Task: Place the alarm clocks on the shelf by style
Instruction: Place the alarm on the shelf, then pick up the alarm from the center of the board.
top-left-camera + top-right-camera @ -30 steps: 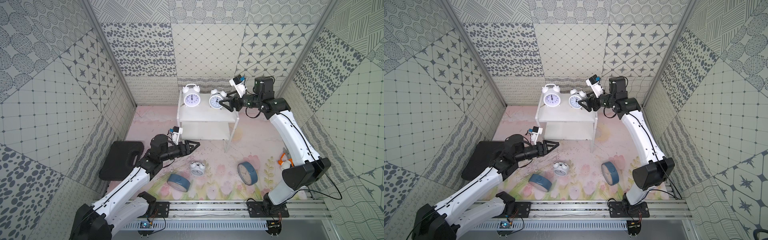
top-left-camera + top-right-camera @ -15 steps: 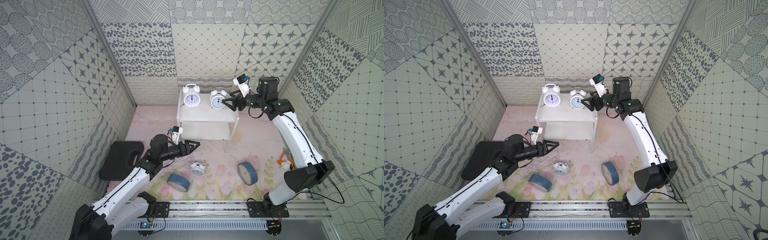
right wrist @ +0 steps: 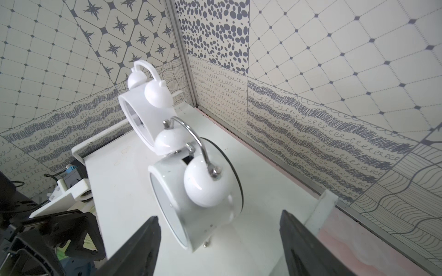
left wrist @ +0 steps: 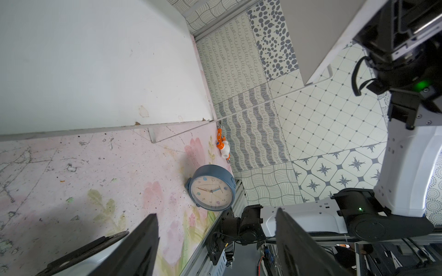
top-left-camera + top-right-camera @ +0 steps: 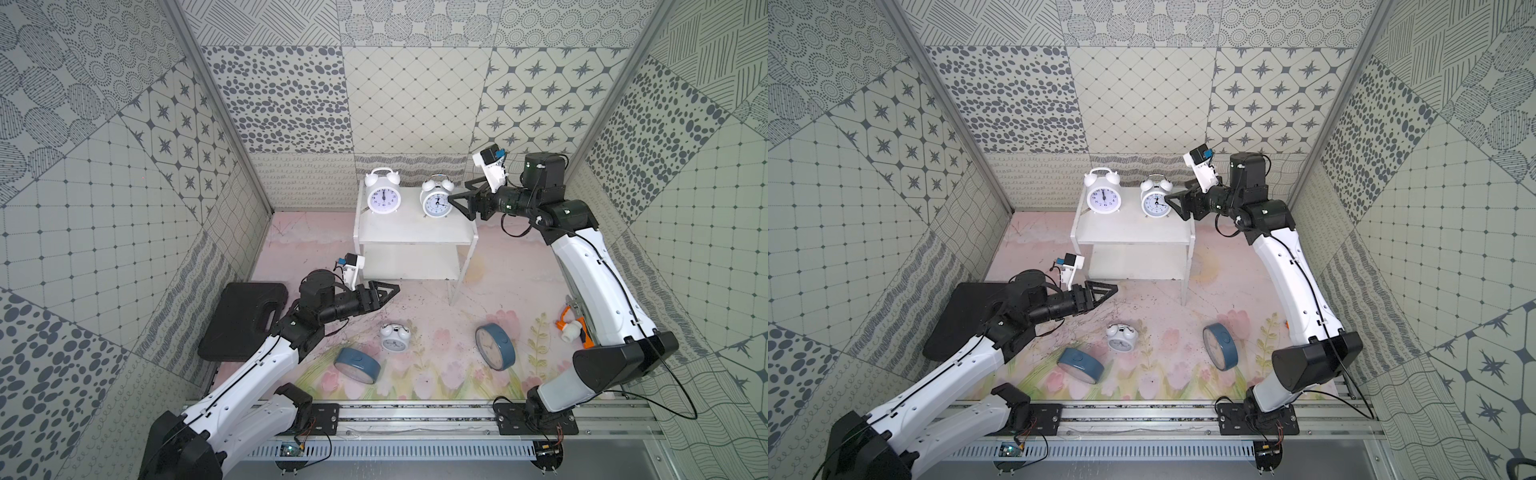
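Two pincers gape empty: our right pincer [image 5: 454, 200] hangs at 3 o'clock of the second white clock [image 5: 435, 202] on the shelf's [image 5: 415, 237] top board. Our left pincer [image 5: 392, 290] is nearer the third white clock [image 5: 395, 338], upright on the counter [image 5: 436, 316] at its 5 o'clock, bells toward 12, room all round.

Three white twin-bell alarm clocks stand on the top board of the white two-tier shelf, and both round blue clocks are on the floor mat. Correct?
Only two white twin-bell alarm clocks stand on the top board of the white two-tier shelf; the third white clock is on the floor mat, as both top views show. The round blue clocks are there too.
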Action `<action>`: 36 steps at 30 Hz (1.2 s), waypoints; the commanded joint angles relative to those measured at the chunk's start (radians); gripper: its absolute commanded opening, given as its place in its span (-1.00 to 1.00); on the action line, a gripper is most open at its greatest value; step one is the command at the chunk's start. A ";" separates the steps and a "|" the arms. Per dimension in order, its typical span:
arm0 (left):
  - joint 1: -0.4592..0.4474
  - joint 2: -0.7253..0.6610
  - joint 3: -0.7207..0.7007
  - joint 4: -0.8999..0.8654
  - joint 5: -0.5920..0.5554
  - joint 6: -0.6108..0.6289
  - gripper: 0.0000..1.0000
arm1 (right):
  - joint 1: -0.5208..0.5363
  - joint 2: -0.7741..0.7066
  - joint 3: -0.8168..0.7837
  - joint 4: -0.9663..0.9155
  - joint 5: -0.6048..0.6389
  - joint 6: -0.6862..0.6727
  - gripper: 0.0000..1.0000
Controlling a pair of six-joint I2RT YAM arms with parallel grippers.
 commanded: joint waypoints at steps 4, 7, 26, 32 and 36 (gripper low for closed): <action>0.004 -0.026 0.032 -0.121 -0.136 0.040 0.59 | 0.194 -0.184 -0.045 -0.039 0.225 0.021 0.67; 0.005 -0.047 0.048 -0.225 -0.235 0.045 0.59 | 0.332 -0.268 -0.145 -0.046 0.339 0.039 0.66; 0.009 -0.154 0.047 -0.452 -0.399 0.037 0.58 | 0.800 -0.463 -0.939 0.225 0.720 0.603 0.54; 0.010 -0.119 0.040 -0.437 -0.394 0.015 0.53 | 0.800 -0.349 -0.982 0.344 0.648 0.590 0.54; 0.010 -0.104 0.033 -0.423 -0.372 0.010 0.51 | 0.800 -0.301 -1.025 0.464 0.614 0.592 0.51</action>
